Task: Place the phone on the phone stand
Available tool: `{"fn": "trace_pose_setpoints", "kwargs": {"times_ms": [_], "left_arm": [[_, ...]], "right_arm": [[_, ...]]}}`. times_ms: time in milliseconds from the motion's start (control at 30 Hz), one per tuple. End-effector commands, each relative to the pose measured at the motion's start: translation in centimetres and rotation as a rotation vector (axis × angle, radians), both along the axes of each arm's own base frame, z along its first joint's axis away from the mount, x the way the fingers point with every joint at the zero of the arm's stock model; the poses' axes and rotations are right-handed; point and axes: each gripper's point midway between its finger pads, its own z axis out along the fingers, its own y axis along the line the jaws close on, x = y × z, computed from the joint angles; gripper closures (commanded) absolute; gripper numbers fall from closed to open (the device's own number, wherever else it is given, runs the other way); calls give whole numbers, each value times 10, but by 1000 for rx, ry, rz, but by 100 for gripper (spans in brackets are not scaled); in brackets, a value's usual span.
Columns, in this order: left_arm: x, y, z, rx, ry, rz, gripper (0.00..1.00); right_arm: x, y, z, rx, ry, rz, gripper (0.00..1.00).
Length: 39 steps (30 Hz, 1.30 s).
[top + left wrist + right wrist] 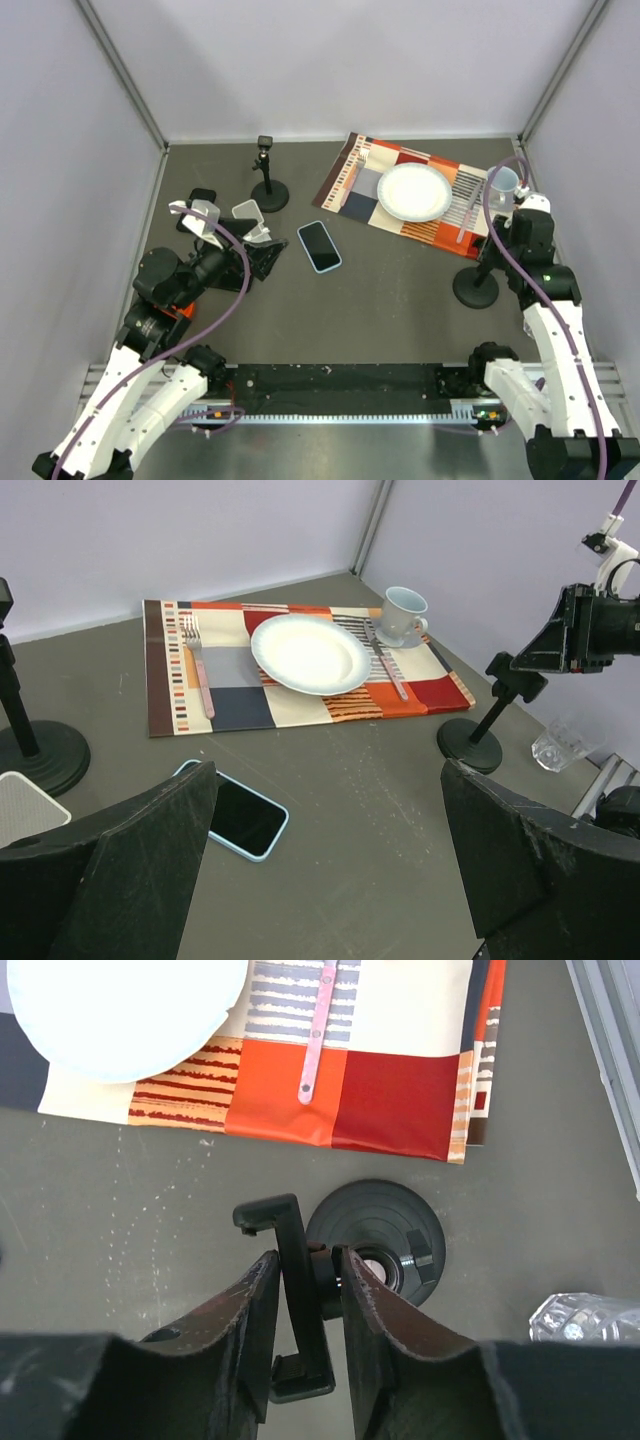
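Note:
The phone, black screen up in a light blue case, lies flat on the dark table; the left wrist view shows the phone partly behind my left finger. The white phone stand sits just left of it, and only a corner of the phone stand shows at the left wrist view's edge. My left gripper hovers open and empty between them. My right gripper is far to the right, shut on the clamp head of a black pole stand.
A second black pole stand stands behind the white one. A patterned placemat at the back right carries a white plate, fork, knife and cup. A clear glass sits by the right wall.

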Motion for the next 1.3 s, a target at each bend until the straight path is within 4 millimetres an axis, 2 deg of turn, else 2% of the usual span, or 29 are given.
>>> {"fn": "trace_pose_setpoints", "kwargs": {"times_ms": [0,67,200,233,267,333,367,400,467,500,567,600,633,667,733,767,867,1000,1033,1067,1200,1267], "left_arm": [[3,-3,3,2,-25,-7,2],[4,-4,3,3,-24,-11,2],[7,-7,-2,9,-7,-19,2],[7,-8,-3,9,-1,-26,2],[8,-10,-4,10,4,-29,3],[9,-13,-7,12,21,-43,3],[8,-14,-6,9,22,-48,3],[9,-16,-7,8,29,-56,5],[8,-20,-8,3,39,-81,6],[9,-23,-9,-4,50,-92,8],[8,-30,-11,-16,66,-131,11],[9,-35,-13,-36,96,-149,15],[8,-39,-8,-55,79,-176,18],[8,-47,-18,-54,111,-221,19],[8,-58,-16,-104,124,-278,25],[8,-62,-16,-117,131,-301,27],[13,-79,-33,-134,199,-378,25],[16,-106,-48,-104,221,-447,23],[18,-112,-47,-97,215,-456,23],[18,-124,-55,-80,227,-482,26],[21,-147,-58,-65,180,-522,30],[22,-158,-65,-51,180,-540,29]], "right_arm": [[2,1,-7,-11,68,-9,72],[4,1,-12,-18,88,0,72],[10,6,-8,-36,58,60,72],[11,10,-7,-28,49,79,78],[13,14,-6,-23,39,102,91],[19,29,2,-12,1,172,99],[21,36,7,-12,-17,218,100],[25,59,17,19,-66,319,100],[27,84,35,12,-151,455,100],[20,110,44,33,-191,580,100],[24,128,59,-3,-265,692,100],[21,147,55,17,-254,817,100],[22,156,59,22,-261,878,100],[20,167,54,28,-244,966,100],[22,181,47,56,-186,1072,100],[13,187,41,74,-145,1149,100],[14,191,34,40,-105,1227,100],[9,201,41,-9,-163,1327,100],[9,202,41,-19,-172,1339,100],[9,202,42,-24,-182,1346,100],[2,211,38,28,-185,1394,100],[4,212,38,36,-169,1356,84]]}}
